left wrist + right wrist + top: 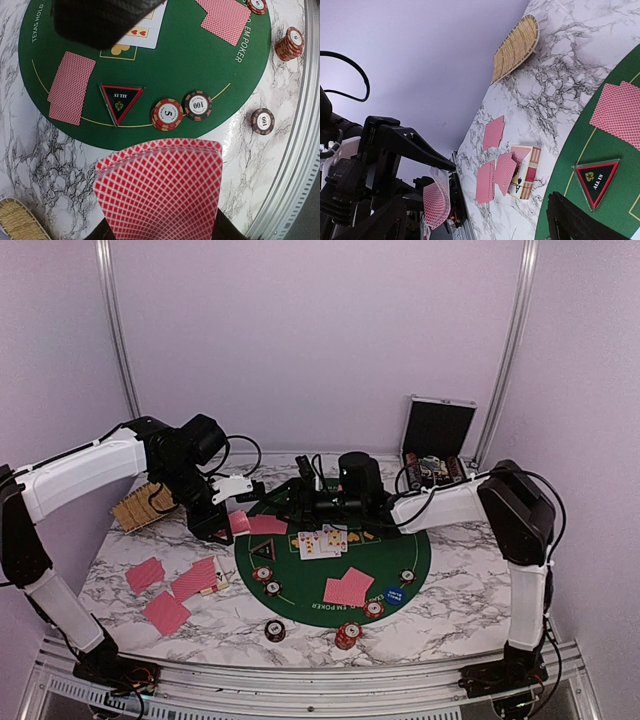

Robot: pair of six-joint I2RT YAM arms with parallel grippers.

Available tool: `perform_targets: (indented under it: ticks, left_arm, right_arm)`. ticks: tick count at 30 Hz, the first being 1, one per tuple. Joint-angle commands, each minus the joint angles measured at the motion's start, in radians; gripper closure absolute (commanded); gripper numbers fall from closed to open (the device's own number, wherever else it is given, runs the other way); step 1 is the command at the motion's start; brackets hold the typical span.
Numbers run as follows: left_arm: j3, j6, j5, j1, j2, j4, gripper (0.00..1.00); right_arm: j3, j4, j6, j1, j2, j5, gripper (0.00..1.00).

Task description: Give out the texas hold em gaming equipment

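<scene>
My left gripper (232, 523) is shut on a fan of red-backed cards (160, 190), held above the marble just left of the green mat (300, 585). The fan also shows in the right wrist view (436, 202). My right gripper (298, 498) hovers over the mat's far left part, jaws wide apart and empty; both fingers show. On the mat lie face-up cards (322, 540), card pairs (268, 525) (348, 587), the black triangular marker (121, 101), chips (166, 114) (197, 105) and a blue disc (395, 594).
Card piles (145, 573) (165, 612) (195, 578) and a card box (525, 171) lie on the left marble. A chip (263, 121) and a chip stack (290, 44) sit by the front rail. The straw basket (140, 505) is far left, the open silver case (435, 445) back right.
</scene>
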Motion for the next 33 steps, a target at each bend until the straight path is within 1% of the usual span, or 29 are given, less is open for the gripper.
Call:
perform_targets:
  ticks: [1, 19, 25, 33]
  left_arm:
    - [0.034, -0.002, 0.019, 0.002, -0.017, -0.016, 0.49]
    - [0.048, 0.006, 0.018, -0.003, 0.015, -0.015, 0.49]
    - [0.055, 0.007, 0.015, -0.010, 0.026, -0.015, 0.49]
    - [0.067, 0.008, 0.014, -0.022, 0.043, -0.015, 0.49]
  right_arm:
    - [0.023, 0.097, 0.089, 0.028, 0.042, -0.036, 0.05]
    - [0.136, 0.218, 0.256, 0.092, 0.180, -0.128, 0.07]
    - [0.177, 0.208, 0.274, 0.106, 0.212, -0.143, 0.07]
    - [0.242, 0.219, 0.332, 0.111, 0.266, -0.160, 0.13]
